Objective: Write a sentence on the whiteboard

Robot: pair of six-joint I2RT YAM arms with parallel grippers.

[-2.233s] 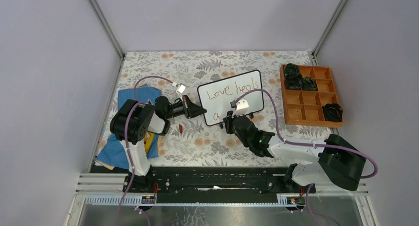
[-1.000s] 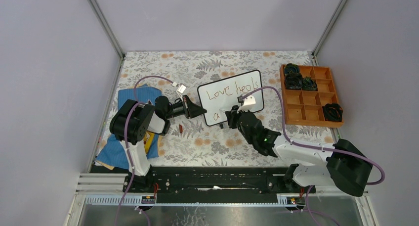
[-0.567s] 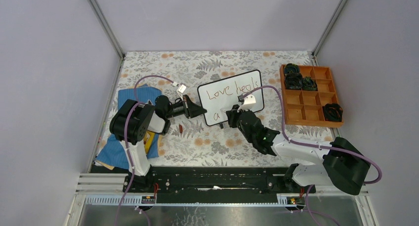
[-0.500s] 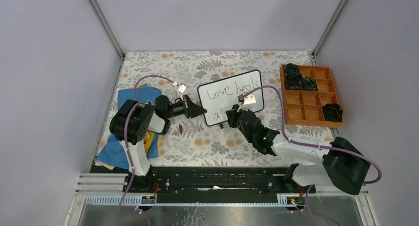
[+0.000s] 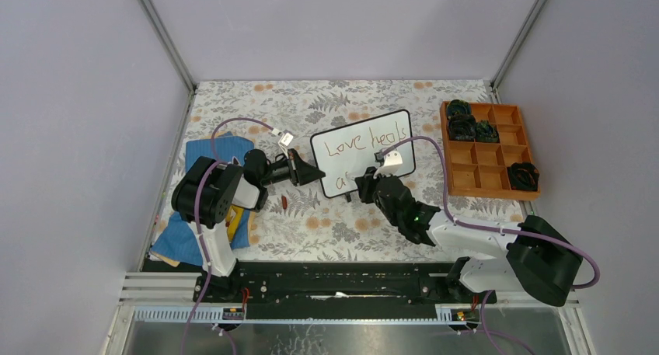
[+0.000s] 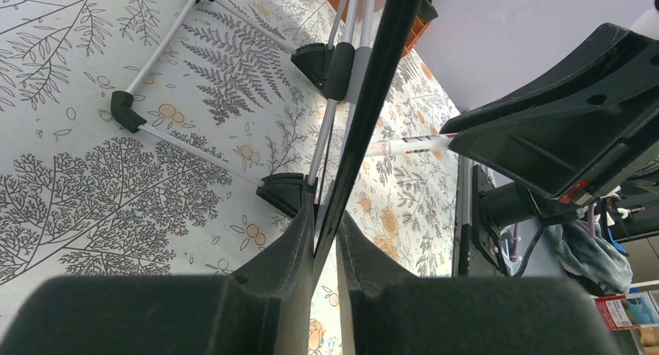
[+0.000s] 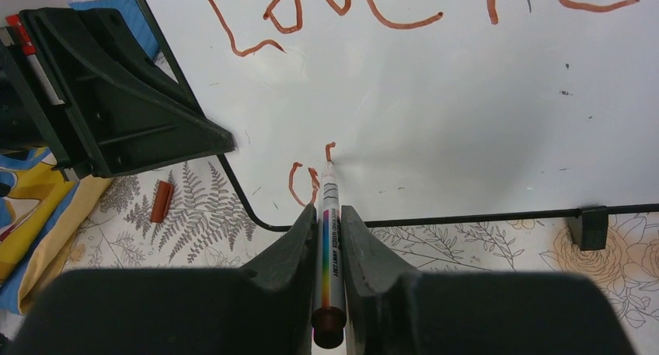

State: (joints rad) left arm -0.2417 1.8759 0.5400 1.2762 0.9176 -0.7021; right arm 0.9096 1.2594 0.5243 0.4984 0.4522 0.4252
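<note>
The whiteboard (image 5: 350,162) stands tilted on its feet mid-table. The sentence (image 5: 365,141) reads "Love heals" in red-brown, with an "a" (image 7: 299,182) and a short stroke on the line below. My left gripper (image 5: 315,172) is shut on the whiteboard's left edge (image 6: 373,83), the frame pinched between its pads (image 6: 287,254). My right gripper (image 7: 329,219) is shut on a marker (image 7: 329,246). The marker's tip touches the whiteboard (image 7: 435,99) just right of the "a". From above, the right gripper (image 5: 364,186) sits at the middle of the board's lower edge.
A wooden compartment tray (image 5: 488,149) with dark items stands at the right. A blue cloth (image 5: 225,149) lies under the left arm. The marker's red-brown cap (image 5: 284,203) lies on the floral cover left of the board, also in the right wrist view (image 7: 161,200).
My right gripper has shifted slightly right along the board's lower part, and a short new stroke stands beside the "a". The left gripper has kept its hold without moving.
</note>
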